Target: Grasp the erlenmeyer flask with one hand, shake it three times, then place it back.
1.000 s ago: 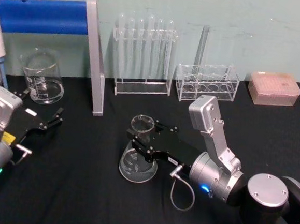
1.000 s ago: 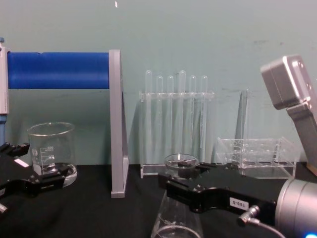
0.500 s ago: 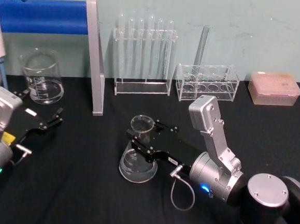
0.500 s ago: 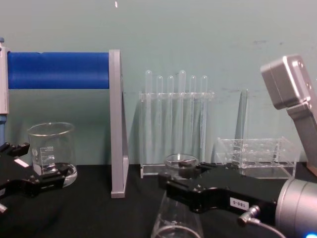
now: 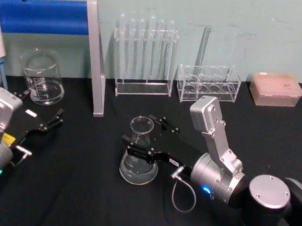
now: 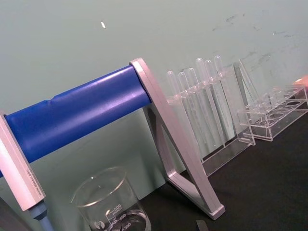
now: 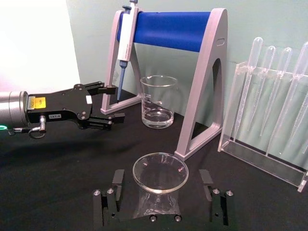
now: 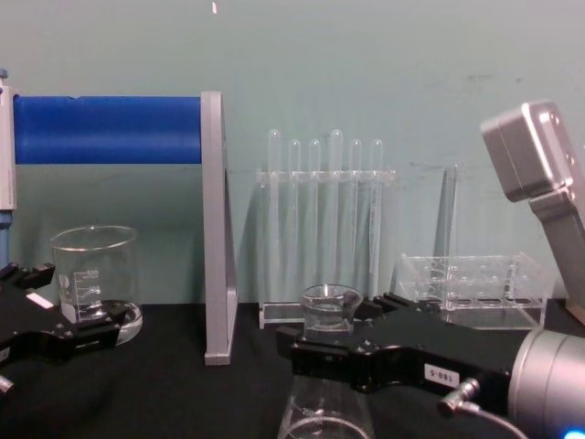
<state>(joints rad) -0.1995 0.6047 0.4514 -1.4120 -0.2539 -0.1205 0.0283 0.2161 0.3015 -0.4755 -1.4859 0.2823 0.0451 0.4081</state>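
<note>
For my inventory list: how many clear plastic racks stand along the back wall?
2. The tall rack holding thin tubes stands behind the erlenmeyer flask; the low rack stands to its right. Others may be hidden.

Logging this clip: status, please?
Right gripper open, fingers either side of the flask neck. Flask upright on the table. Left gripper open, idle near the beaker. Nothing in the way.
</note>
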